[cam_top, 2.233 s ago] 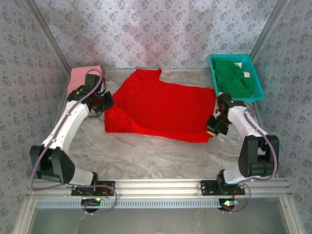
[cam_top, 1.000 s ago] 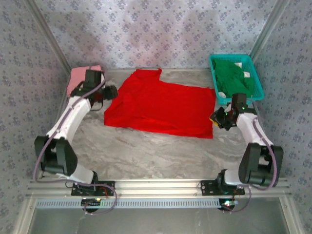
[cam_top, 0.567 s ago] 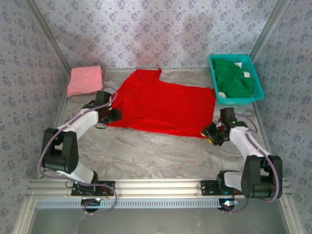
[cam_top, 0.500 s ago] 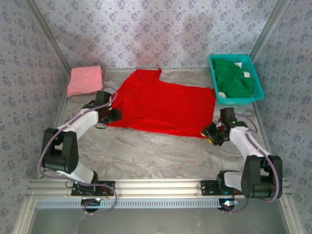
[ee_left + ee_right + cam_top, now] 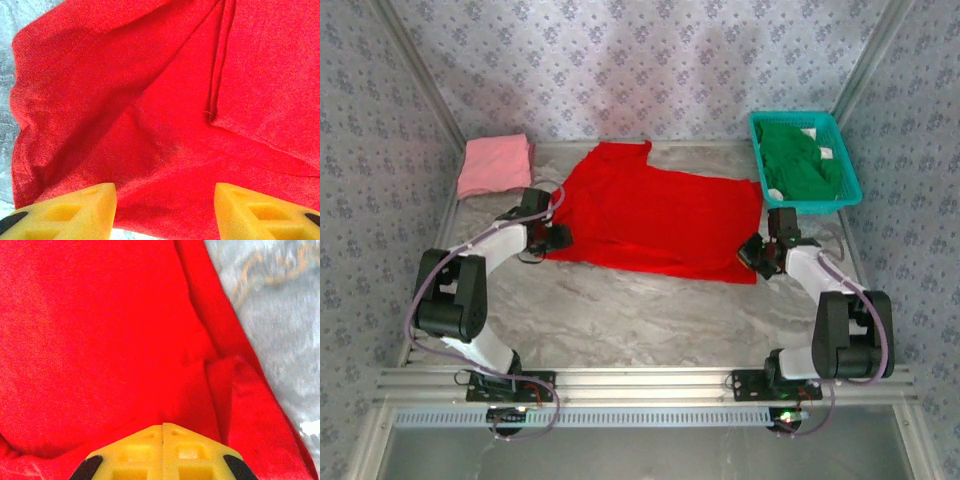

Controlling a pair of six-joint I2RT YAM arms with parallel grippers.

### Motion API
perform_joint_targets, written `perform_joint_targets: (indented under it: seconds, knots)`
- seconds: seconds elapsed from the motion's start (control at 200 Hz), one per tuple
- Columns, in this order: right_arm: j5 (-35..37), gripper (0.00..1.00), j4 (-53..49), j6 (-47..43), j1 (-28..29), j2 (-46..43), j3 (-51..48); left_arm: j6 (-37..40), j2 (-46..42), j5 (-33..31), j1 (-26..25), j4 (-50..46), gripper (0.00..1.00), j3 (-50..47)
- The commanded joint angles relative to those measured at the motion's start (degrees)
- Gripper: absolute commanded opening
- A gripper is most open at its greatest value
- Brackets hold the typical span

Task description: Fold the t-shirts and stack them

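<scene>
The red t-shirt (image 5: 655,215) lies spread flat in the middle of the table, with a sleeve seam (image 5: 216,75) showing in the left wrist view. My left gripper (image 5: 556,240) (image 5: 165,215) is open at its near left corner, yellow fingers (image 5: 67,210) straddling the hem. At the near right corner, my right gripper (image 5: 753,256) (image 5: 163,432) has its fingers pressed together on the red cloth (image 5: 100,330). The pink t-shirt (image 5: 495,165) sits folded at the back left. The green t-shirt (image 5: 798,158) is heaped in the basket.
A teal mesh basket (image 5: 847,170) stands at the back right. Patterned walls close in the back and both sides. Bare grey marbled tabletop (image 5: 640,315) runs between the red shirt and the arm bases, and shows beside the cloth (image 5: 280,315) in the right wrist view.
My left gripper came straight down at the red shirt's near left corner. My right gripper shifted along the shirt's right edge and closed at the near right corner.
</scene>
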Motion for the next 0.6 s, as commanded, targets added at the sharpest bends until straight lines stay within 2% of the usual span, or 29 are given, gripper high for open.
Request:
perform_joint_targets:
  seconds: [0.0,0.11,0.22,0.33,0.375,0.49,0.595]
  knots:
    - [3.00,0.00,0.36,-2.49,-1.00,2.49,3.64,-0.27,-0.92,-0.82,0.30,-0.76,0.54,0.69]
    - [0.59,0.00,1.24,-2.32,-2.68,3.25,3.66,-0.54,-1.25,-0.91,0.52,-1.46,0.54,1.04]
    - [2.56,0.00,0.94,-5.46,-3.90,5.31,7.05,0.01,-2.24,-1.66,0.61,-1.15,0.54,0.48]
    - [-2.60,0.00,0.16,-6.39,-5.35,8.94,11.45,0.34,-1.65,-1.94,0.68,-2.11,0.54,1.88]
    - [-2.66,0.16,-0.89,-6.77,-4.56,7.85,11.56,0.24,-1.73,-1.15,0.62,-3.42,0.54,3.06]
    - [0.49,0.41,-7.80,-7.82,-1.56,1.19,8.83,-0.25,-4.67,-2.02,0.08,-4.04,0.55,2.31]
    - [-2.69,0.45,-9.48,-5.96,-2.50,-7.00,-0.11,-0.90,-6.25,-2.41,0.08,-3.44,0.55,0.40]
